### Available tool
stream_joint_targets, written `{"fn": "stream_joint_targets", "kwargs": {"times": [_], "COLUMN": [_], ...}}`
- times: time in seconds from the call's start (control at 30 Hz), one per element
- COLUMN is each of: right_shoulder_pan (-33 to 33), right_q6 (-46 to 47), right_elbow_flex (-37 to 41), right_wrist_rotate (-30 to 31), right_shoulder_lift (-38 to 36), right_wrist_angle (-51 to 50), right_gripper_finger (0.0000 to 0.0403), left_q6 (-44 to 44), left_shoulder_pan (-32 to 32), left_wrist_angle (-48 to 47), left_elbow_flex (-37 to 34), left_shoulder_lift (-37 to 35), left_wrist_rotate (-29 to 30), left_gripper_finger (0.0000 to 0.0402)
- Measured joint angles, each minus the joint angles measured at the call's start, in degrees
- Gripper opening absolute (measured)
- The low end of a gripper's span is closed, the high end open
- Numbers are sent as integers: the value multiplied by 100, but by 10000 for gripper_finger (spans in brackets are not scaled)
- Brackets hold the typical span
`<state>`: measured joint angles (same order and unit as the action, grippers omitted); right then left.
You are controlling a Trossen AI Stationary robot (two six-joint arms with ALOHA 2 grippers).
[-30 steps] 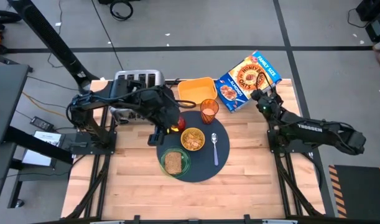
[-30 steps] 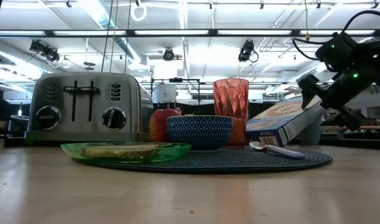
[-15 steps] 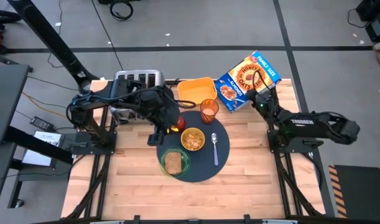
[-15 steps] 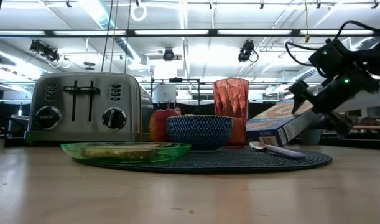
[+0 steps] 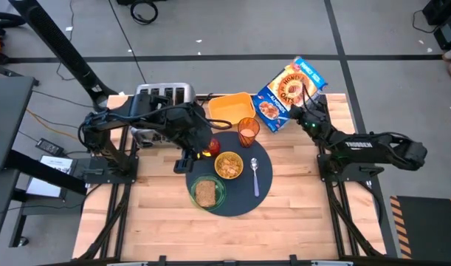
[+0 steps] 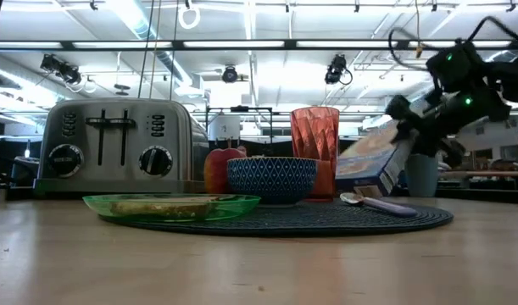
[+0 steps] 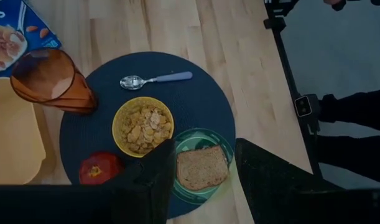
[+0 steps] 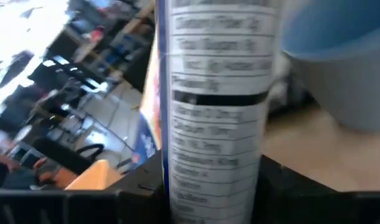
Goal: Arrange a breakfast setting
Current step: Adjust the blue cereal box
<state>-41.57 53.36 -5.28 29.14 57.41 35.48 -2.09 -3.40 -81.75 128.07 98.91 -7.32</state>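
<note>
The breakfast setting sits on a large dark blue-grey round mat (image 5: 235, 179) near the middle of the wooden table (image 5: 299, 214): a small translucent green plate (image 5: 207, 193) carrying a toast slice (image 5: 205, 193) lies at the mat's front-left edge, the small cereal bowl (image 5: 229, 165) full of flakes stands just behind it, the red apple (image 5: 212, 145) rests at the mat's rear-left rim, the amber cup (image 5: 248, 131) stands at the rear rim, and the pale spoon (image 5: 255, 176) lies to the right of the bowl, its bowl end pointing away from the table's front. The left hand (image 5: 190, 158) hangs just left of the bowl and beside the apple, above the mat's left edge; in its wrist view its two dark fingers (image 7: 151, 180) are spread apart with nothing between them, framing the plate and toast below. The right hand (image 5: 308, 118) is well apart from the setting, at the table's rear right, its fingers pinching the narrow side of a blue cereal box (image 5: 290, 86), which is tilted and lifted beyond the cup; the right wrist view shows the box's nutrition panel (image 8: 216, 106) clamped between the fingers. A silver toaster (image 5: 163, 94) stands at the rear left, and a yellow-orange container (image 5: 231, 106) sits between it and the box, just behind the cup.
</note>
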Motion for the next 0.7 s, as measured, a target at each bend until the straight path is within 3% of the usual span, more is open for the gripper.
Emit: {"fn": "stream_joint_targets", "kwargs": {"times": [0.23, 0.43, 0.7], "right_shoulder_pan": [1006, 2030, 2784], "right_q6": [-2352, -4150, -5336], "right_elbow_flex": [0, 0, -2], "right_wrist_rotate": [908, 1999, 2228], "right_shoulder_lift": [-590, -601, -245], "right_wrist_angle": [901, 575, 320], "right_gripper_finger": [126, 117, 120], "left_q6": [248, 380, 640], "left_shoulder_pan": [-191, -372, -539], "left_wrist_angle": [14, 136, 538], "left_elbow_flex": [0, 0, 0], "left_shoulder_lift": [-2, -2, -2], "left_wrist_rotate": [259, 463, 474], "left_gripper_finger": [171, 171, 171]}}
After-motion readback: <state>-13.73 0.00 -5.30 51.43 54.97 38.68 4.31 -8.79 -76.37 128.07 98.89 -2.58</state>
